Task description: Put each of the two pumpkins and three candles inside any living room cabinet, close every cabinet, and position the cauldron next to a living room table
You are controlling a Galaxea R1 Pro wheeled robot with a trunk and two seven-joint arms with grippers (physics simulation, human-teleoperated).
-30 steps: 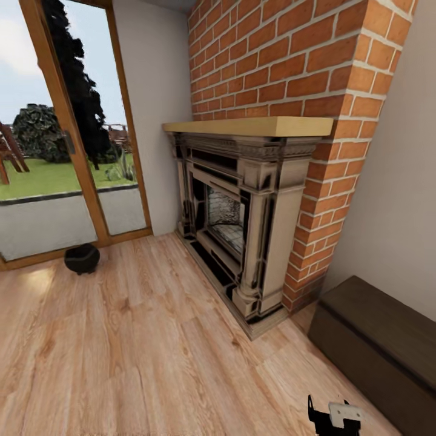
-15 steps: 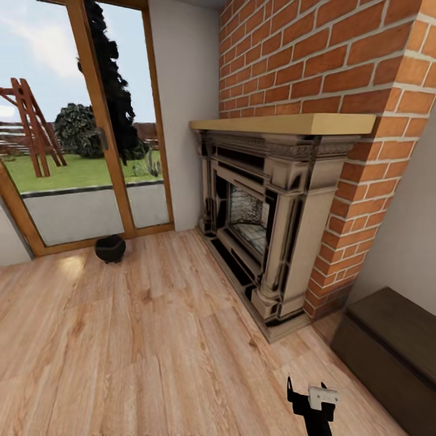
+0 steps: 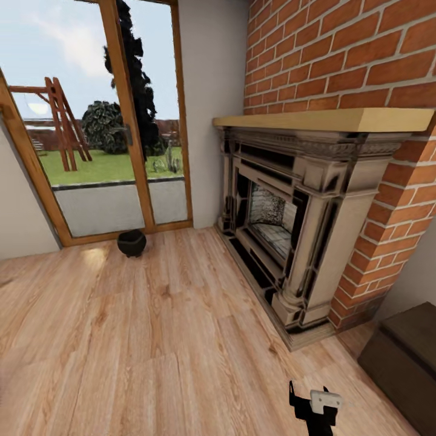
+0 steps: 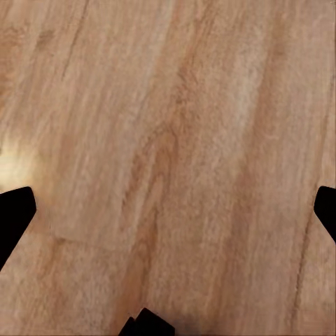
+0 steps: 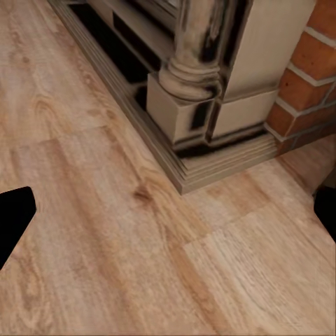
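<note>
Wooden floor (image 3: 151, 339) surrounds cauldron (image 3: 131, 243) by, seemingly, glass door (image 3: 109, 139).

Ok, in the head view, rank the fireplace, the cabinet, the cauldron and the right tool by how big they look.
1. Fireplace, largest by far.
2. Cabinet, though cut off by the picture's edge.
3 and 4. Right tool and cauldron look alike; the tool is much nearer and partly cropped, so I won't rank them.

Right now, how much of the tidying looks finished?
Nothing visibly finished. The cauldron sits on the floor by the glass door, no table near it. The cabinet looks shut. Both grippers, left and right, are open and empty.
</note>
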